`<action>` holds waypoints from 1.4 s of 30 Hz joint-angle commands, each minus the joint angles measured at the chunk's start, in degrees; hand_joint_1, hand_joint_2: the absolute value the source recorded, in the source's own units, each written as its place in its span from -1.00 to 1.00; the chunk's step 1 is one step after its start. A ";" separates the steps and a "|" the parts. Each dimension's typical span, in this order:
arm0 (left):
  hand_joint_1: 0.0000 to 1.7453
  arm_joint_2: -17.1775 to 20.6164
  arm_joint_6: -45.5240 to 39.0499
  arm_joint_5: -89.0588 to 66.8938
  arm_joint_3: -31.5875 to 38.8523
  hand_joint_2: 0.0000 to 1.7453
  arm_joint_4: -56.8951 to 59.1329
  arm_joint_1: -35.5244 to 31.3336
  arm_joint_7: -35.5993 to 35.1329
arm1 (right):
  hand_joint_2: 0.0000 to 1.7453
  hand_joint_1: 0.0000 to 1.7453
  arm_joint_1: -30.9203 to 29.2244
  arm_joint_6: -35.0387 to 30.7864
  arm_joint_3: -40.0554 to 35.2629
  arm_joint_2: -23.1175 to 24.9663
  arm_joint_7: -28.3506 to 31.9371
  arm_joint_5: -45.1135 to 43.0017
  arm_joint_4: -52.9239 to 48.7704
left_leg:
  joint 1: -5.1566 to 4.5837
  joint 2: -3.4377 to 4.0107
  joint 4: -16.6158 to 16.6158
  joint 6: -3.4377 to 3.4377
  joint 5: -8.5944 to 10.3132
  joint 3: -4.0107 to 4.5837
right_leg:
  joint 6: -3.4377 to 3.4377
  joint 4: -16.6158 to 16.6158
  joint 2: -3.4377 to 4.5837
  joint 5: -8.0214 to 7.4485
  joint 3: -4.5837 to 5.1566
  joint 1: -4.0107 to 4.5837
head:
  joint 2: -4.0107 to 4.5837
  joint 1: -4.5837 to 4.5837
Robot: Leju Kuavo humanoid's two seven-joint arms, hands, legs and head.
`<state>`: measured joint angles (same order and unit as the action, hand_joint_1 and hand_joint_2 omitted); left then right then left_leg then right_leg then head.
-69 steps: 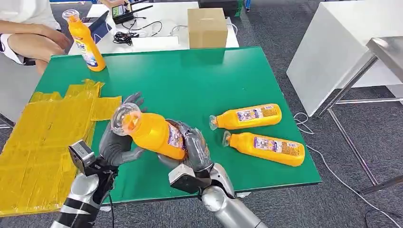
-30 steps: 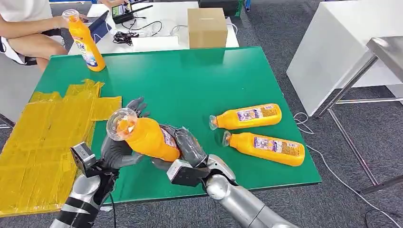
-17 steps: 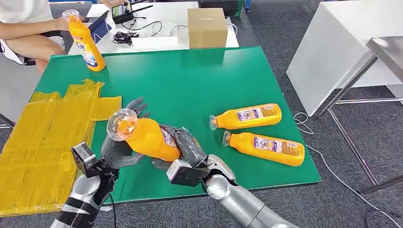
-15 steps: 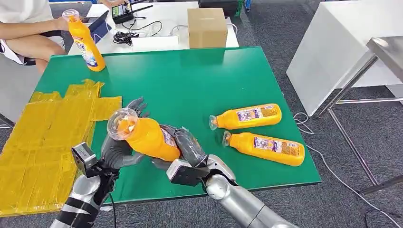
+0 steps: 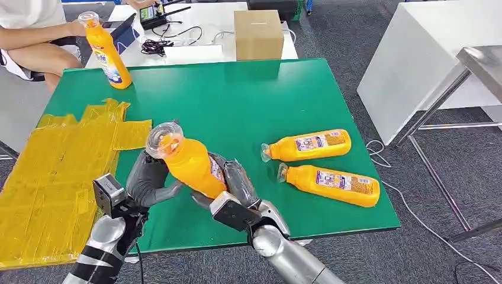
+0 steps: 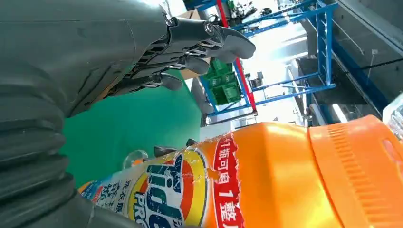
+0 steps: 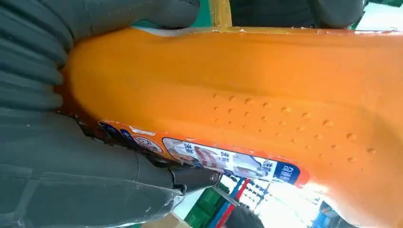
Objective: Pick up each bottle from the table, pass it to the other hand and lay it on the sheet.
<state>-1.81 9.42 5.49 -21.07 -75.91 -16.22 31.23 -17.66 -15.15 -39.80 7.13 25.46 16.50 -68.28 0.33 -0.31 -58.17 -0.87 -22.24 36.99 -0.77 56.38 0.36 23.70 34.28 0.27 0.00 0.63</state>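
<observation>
- The right hand (image 5: pixel 232 184) gripped the lower body of an orange bottle (image 5: pixel 188 162), held tilted above the green table (image 5: pixel 237 100) at its 7 o'clock edge.
- The left hand (image 5: pixel 148 177) was open beside the bottle, fingers partly spread.
- The yellow sheet (image 5: pixel 53 171) lay at 9 o'clock.

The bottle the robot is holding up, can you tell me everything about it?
The held bottle is bright orange plastic with a clear cap on an orange neck and a colourful printed label. It is raised above the green table, tilted, cap toward the yellow sheet. The right hand grips its lower body; the left hand is open beside it, nearer the neck.
</observation>
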 commanded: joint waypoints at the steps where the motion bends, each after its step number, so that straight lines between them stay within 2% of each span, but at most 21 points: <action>1: -1.00 0.56 -0.19 0.00 0.09 1.00 1.09 -0.66 -0.38 | 1.00 1.00 -1.33 -2.45 1.89 0.92 -1.48 -0.21 2.73 | -0.03 0.04 0.05 0.03 -0.10 -0.28 | -0.04 -0.03 -0.01 0.10 -0.26 -0.03 | 0.00 0.00; 16: -1.00 0.42 -0.43 -0.13 -0.06 1.00 0.17 -0.15 -0.72 | 1.00 1.00 -4.14 -6.41 4.07 3.59 -3.73 -0.18 9.17 | -0.02 0.08 0.03 0.03 -0.10 -0.27 | -0.04 -0.03 0.03 0.08 -0.26 -0.01 | 0.00 0.00; 20: -1.00 0.49 -0.09 0.38 -0.30 1.00 0.94 -1.10 -0.81 | 1.00 1.00 -5.09 -1.22 -0.03 2.30 -1.94 0.50 8.86 | -0.01 0.05 0.03 0.03 -0.09 -0.22 | -0.05 -0.03 0.01 0.07 -0.22 -0.01 | 0.00 0.00; 23: -1.00 0.48 0.06 0.53 -0.29 1.00 1.24 -1.41 -0.80 | 1.00 1.00 -5.24 -0.50 -0.78 2.24 -1.88 0.65 9.10 | -0.02 0.01 0.03 0.02 -0.03 -0.11 | -0.03 -0.01 -0.01 0.04 -0.11 -0.01 | 0.00 0.00; 28: -1.00 0.07 1.42 1.36 -0.55 1.00 4.05 -3.43 -0.38 | 1.00 1.00 -8.48 7.59 -8.60 0.31 -0.16 4.57 10.04 | -0.02 0.02 0.01 0.04 -0.10 -0.26 | -0.05 0.00 -0.02 0.09 -0.26 -0.01 | 0.00 0.00; 38: -1.00 0.03 1.45 1.39 -0.55 1.00 4.24 -3.49 -0.34 | 1.00 1.00 -8.36 7.68 -8.84 0.26 -0.15 4.63 9.60 | -0.01 -0.06 0.03 0.03 -0.07 -0.23 | -0.04 -0.02 -0.11 0.10 -0.24 -0.02 | 0.00 0.02; 42: -1.00 -0.31 1.86 1.62 -0.49 1.00 5.37 -4.05 -0.20 | 1.00 1.00 -8.86 9.35 -12.64 -0.63 0.40 7.59 7.95 | 0.00 -0.04 0.03 0.03 -0.04 -0.14 | -0.03 -0.03 -0.07 0.05 -0.15 0.00 | 0.00 0.02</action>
<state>-1.86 11.06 6.71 -21.33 -76.13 -16.21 31.34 -24.01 -8.20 -44.37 8.90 24.63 21.03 -61.51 0.33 -0.31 -58.17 -0.87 -22.24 37.00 -0.77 56.38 0.36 23.70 34.30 0.26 0.00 0.66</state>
